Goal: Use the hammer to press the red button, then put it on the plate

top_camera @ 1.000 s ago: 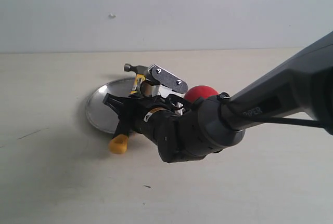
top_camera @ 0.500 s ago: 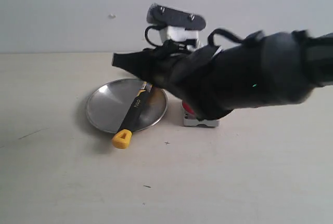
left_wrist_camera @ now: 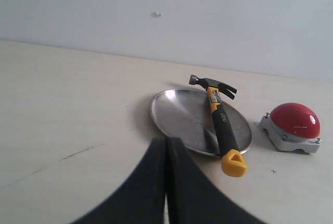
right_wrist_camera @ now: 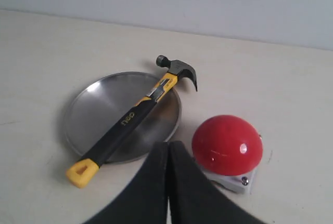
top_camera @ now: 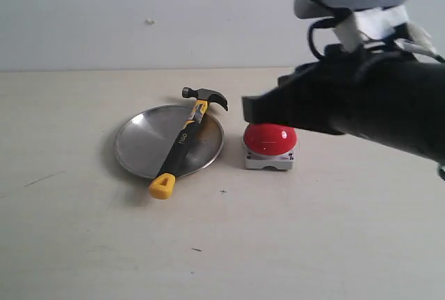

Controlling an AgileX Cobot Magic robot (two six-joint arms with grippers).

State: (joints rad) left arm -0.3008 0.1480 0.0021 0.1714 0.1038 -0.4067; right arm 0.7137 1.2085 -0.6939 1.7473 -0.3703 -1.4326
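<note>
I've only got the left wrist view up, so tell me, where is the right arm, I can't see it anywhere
Observer: It comes in from the right of the exterior view. The right gripper is raised in the air close above the button and touches nothing.
Operator: Is it carrying anything?
Observer: No. The right wrist view shows its fingers pressed together with nothing between them.
Operator: And does the exterior view show my own gripper?
Observer: No. The left gripper appears only in your view; the exterior view shows none of it.
</note>
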